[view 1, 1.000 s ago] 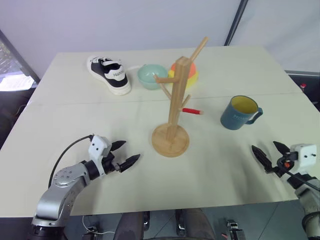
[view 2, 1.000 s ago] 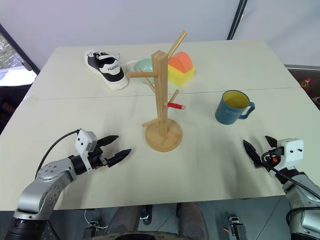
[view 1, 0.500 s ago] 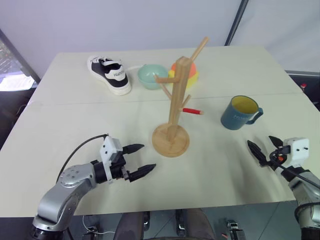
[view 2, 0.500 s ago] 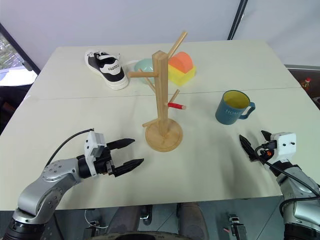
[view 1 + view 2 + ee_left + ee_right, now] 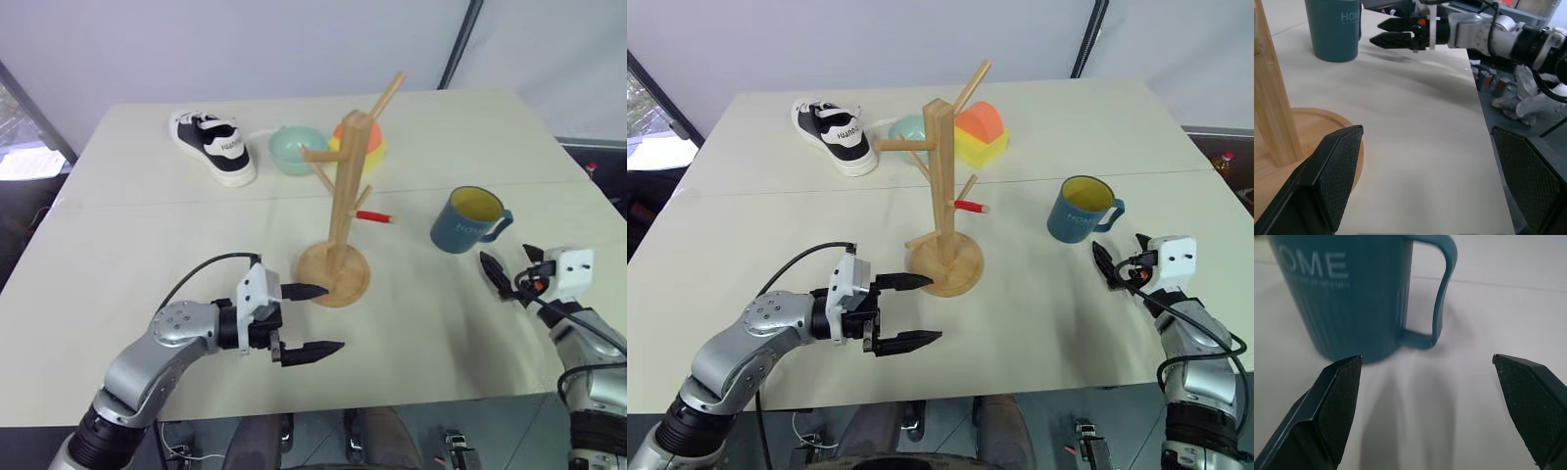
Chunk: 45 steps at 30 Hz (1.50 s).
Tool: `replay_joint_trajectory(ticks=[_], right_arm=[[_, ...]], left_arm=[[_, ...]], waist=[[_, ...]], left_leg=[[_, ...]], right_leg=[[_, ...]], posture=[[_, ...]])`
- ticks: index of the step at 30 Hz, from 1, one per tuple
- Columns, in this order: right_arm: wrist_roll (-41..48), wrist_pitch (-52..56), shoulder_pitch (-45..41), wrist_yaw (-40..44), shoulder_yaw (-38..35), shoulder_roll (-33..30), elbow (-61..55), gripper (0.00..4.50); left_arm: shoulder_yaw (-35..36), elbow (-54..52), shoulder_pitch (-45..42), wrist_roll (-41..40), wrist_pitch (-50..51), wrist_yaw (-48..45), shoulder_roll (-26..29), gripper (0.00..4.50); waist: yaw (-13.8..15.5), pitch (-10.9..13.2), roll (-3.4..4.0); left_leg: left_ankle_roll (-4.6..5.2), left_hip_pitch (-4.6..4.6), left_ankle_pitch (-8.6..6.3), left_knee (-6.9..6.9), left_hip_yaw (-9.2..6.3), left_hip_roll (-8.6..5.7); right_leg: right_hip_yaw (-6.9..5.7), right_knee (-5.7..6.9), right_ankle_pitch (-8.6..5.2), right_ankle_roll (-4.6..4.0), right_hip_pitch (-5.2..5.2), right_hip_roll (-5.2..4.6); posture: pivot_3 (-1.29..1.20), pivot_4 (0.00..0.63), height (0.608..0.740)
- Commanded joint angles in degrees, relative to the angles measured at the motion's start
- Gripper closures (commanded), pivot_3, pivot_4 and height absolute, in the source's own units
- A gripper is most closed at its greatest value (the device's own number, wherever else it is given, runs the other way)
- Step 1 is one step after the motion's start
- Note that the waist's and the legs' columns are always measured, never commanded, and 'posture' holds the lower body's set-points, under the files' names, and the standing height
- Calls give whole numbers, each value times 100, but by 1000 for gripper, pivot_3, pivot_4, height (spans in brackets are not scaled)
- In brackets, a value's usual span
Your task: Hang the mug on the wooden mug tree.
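The dark teal-blue ceramic mug point(image 5: 1347, 293), lettered "HOME", stands just ahead of the right hand point(image 5: 503, 276), fingers apart; left hand point(image 5: 312, 319) likewise apart.

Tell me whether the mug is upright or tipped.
Upright: the mug stands on its base on the table, yellow inside facing up, handle to its side.

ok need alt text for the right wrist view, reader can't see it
A dark teal mug stands upright on a pale table, its loop handle facing the open right gripper, whose two black fingertips frame it from close by without touching.
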Motion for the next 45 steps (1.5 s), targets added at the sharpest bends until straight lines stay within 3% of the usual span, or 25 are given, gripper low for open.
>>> replay_joint_trajectory(ticks=[1, 17, 42, 45], right_arm=[[-30, -198, -285, 35, -48, -186, 229, 98], [-200, -762, -1426, 241, 144, -355, 1863, 98], [-352, -1279, -2718, 603, 401, -459, 3868, 98], [-315, -1306, -2827, 707, 421, -430, 3996, 955]], left_arm=[[-15, -201, -39, 39, -122, -12, 21, 0], [35, -387, -20, 480, -608, 394, -99, 0], [73, -465, 178, 482, -643, 613, -50, 0], [76, -480, 208, 488, -651, 622, -48, 0]], waist=[[-2, 0, 0], [-6, 0, 0], [-16, 1, 0], [-15, 1, 0]], left_leg=[[1, 0, 0, 3, 0, 0], [19, 2, -11, 37, 0, 3], [34, 2, -21, 61, 3, 3], [34, 2, -21, 61, 3, 3]], right_leg=[[0, 1, 0, 0, 1, 0], [0, 4, 2, 3, 19, 2], [1, 5, 5, 6, 30, -1], [1, 5, 5, 7, 30, -1]], posture=[[0, 150, 740], [0, 150, 740], [0, 150, 740], [0, 150, 740]])
